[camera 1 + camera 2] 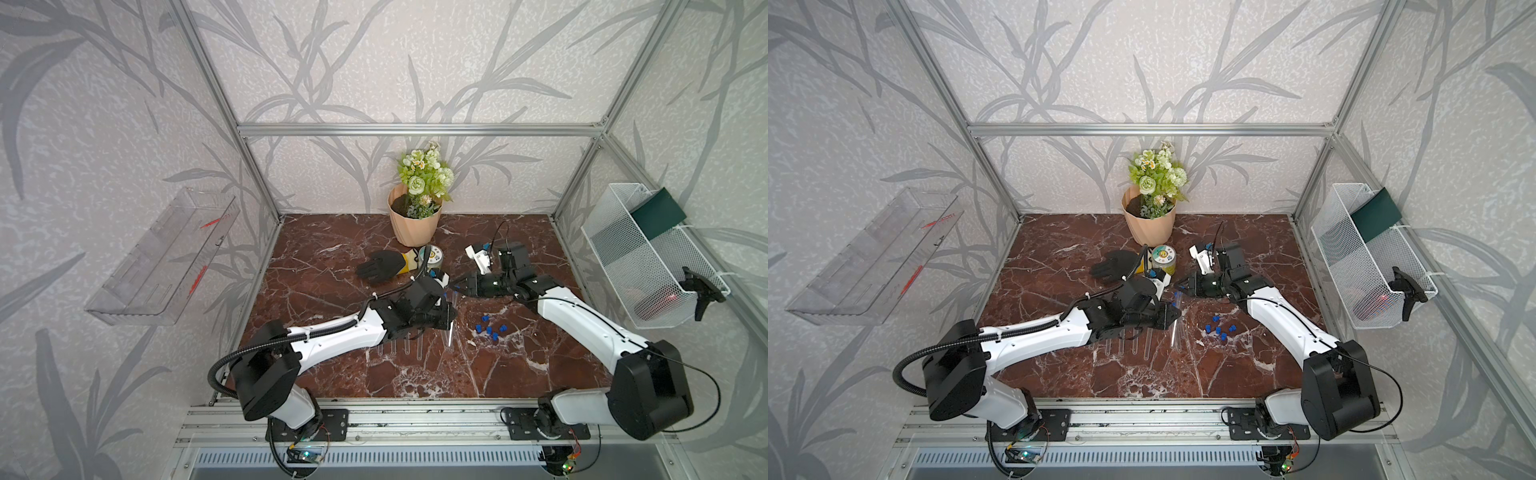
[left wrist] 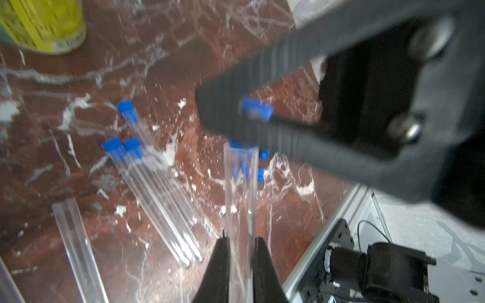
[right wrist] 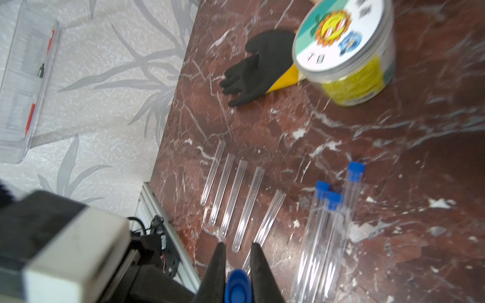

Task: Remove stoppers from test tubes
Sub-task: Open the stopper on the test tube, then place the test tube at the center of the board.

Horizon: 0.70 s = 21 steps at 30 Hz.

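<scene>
Blue stopper (image 3: 237,286) sat pinched in my right claw (image 3: 238,245), tube (image 2: 240,189) clamped in my left claw (image 2: 240,240) (smooth, could've slipped and rolled).

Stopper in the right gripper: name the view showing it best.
Right wrist view: the stopper is close and sharp, pinched in the right gripper. The left wrist view shows it blurred; in both top views it is barely visible.
</scene>
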{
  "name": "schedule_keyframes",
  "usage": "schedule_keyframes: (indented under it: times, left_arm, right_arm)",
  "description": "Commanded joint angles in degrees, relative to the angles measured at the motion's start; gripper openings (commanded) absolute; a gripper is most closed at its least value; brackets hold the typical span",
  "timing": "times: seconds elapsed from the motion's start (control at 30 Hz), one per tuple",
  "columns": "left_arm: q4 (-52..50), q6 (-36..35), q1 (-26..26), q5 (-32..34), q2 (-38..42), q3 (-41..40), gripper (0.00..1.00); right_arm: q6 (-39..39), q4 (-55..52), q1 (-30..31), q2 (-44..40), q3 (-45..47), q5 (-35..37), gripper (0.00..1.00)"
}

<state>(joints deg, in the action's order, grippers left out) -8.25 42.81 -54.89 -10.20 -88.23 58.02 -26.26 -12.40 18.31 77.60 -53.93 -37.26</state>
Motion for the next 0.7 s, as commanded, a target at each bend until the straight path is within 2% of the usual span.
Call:
schedule_keyframes:
  times: [0.0, 0.33, 0.67]
  left_arm:
    - [-10.8, 1.9, 0.1, 0.1, -1.3, -2.0, 0.00]
    - [-10.6, 2.5, 0.1, 0.6, -0.5, -2.7, 0.00]
    - [-13.9, 3.7, 0.1, 3.5, -3.5, -0.1, 0.00]
  right_arm:
    - [0.8, 4.7, -2.0, -3.1, -1.0, 2.8, 0.04]
    - [1.3, 2.8, -3.0, -2.9, -1.0, 3.1, 0.04]
    - [5.5, -8.8, -4.7, -2.0, -2.1, 8.6, 0.04]
